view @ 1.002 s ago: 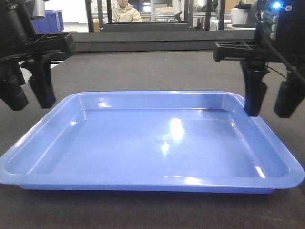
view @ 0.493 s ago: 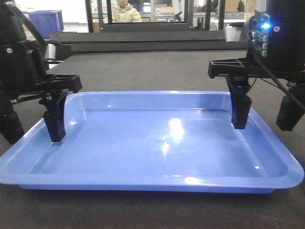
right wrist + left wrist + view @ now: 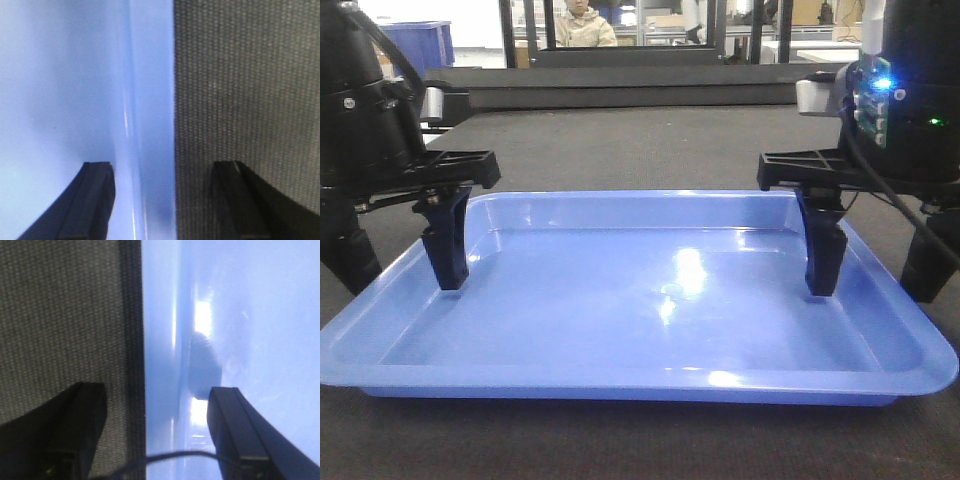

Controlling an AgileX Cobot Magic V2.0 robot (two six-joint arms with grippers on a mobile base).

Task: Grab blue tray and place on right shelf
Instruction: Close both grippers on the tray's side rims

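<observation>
The blue tray (image 3: pixel 650 300) lies flat on the dark mat, filling the middle of the front view. My left gripper (image 3: pixel 398 268) is open and straddles the tray's left wall: one finger (image 3: pixel 445 245) stands inside the tray, the other outside on the mat. In the left wrist view the left gripper (image 3: pixel 155 390) has the tray rim (image 3: pixel 160 340) between its fingers. My right gripper (image 3: pixel 875 285) is open and straddles the right wall in the same way. The right wrist view shows the right gripper (image 3: pixel 162 167) with the rim (image 3: pixel 150 100) between its fingers. The right shelf is out of view.
The tray rests on a dark grey woven mat (image 3: pixel 640 150). A black rail (image 3: pixel 650 92) runs along the table's far edge. Behind it stand a dark-blue bin (image 3: pixel 420 45) at the back left and a person (image 3: pixel 582 25).
Both grippers have come down and moved inward. Their inner fingers were above the tray's far corners and now stand inside the tray, lower, along the side walls. The tray has not moved.
</observation>
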